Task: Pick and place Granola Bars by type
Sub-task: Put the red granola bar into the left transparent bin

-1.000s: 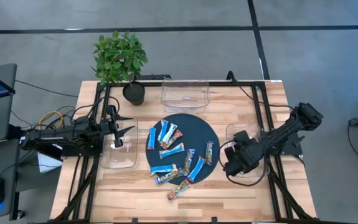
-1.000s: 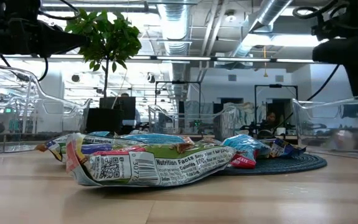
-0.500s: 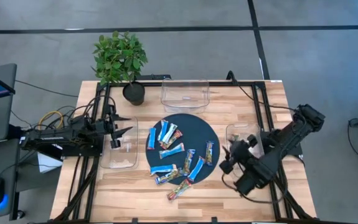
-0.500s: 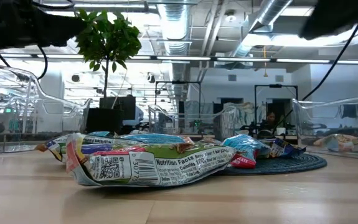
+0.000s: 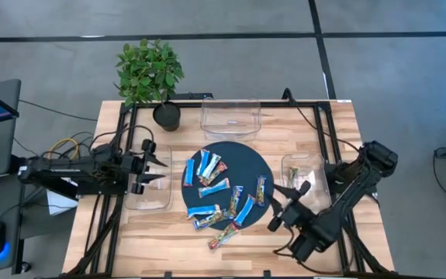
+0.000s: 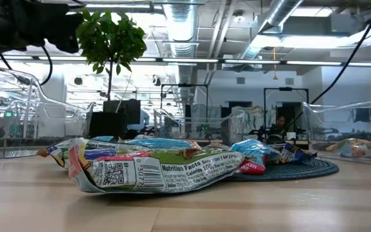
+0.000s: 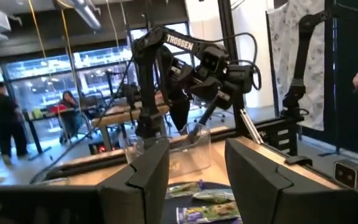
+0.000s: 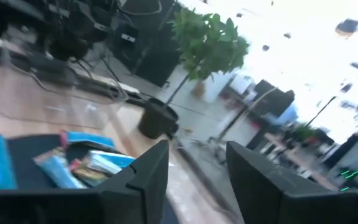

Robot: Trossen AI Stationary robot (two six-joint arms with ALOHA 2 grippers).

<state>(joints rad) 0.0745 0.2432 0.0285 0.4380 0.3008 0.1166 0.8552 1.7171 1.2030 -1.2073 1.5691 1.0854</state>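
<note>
Several granola bars (image 5: 224, 194), blue-and-white and multicoloured, lie flat on a dark round mat (image 5: 246, 159) at the table's middle. One multicoloured bar (image 5: 223, 235) lies on the wood at the mat's near edge and fills the foreground of the low view (image 6: 153, 171). My left gripper (image 5: 158, 165) hangs open above the left clear container (image 5: 149, 198), pointing level toward the mat, with nothing between its fingers (image 7: 197, 180). My right gripper (image 5: 287, 206) hangs open off the mat's near right edge, also holding nothing (image 8: 197, 180). It faces the bars (image 8: 73, 162).
A clear container (image 5: 230, 118) stands at the far edge, and another (image 5: 306, 164) stands to the right of the mat with something lying in it (image 6: 353, 147). A potted plant (image 5: 151, 74) is at the far left corner. Black frame rails run along both sides.
My right gripper has swung toward the table's near edge beside the mat and rolled about its wrist, so its fingers now point toward the bars. My left gripper has turned on its wrist over the left container and stayed nearly in place. The bars on the mat have not moved.
</note>
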